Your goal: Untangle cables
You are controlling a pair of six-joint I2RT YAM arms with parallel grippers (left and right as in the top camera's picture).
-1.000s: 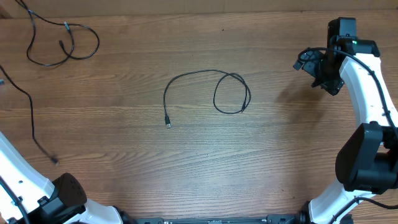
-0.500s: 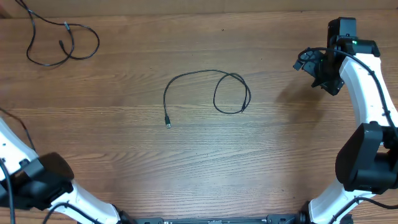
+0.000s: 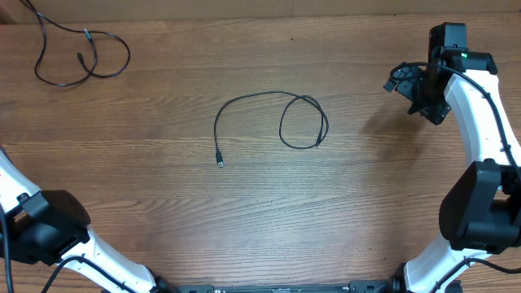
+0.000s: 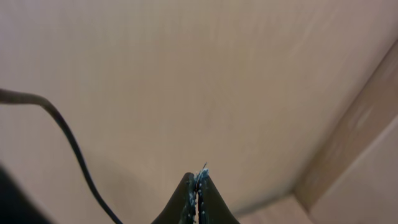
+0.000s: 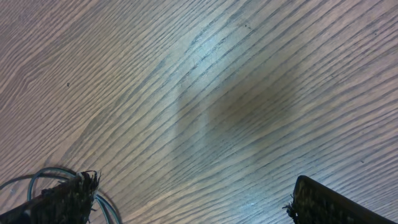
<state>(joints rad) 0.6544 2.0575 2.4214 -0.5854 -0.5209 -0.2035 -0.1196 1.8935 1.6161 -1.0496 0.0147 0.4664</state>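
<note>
The table (image 3: 163, 203) is brown wood with wavy lines. The middle cable (image 3: 260, 94) is thin, black and bendy. It makes a round loop and a long curved tail with a small plug. The corner cable (image 3: 128, 54) curls in loose loops at the far left. The left claw (image 4: 198, 180) is squeezed tight, tips touching. The right claw (image 5: 193, 196) is spread wide above the wood, with rough, fuzzy tips.

Black cables (image 3: 260, 93); brown wood-grain table (image 3: 244, 212); white arms (image 3: 480, 114).
</note>
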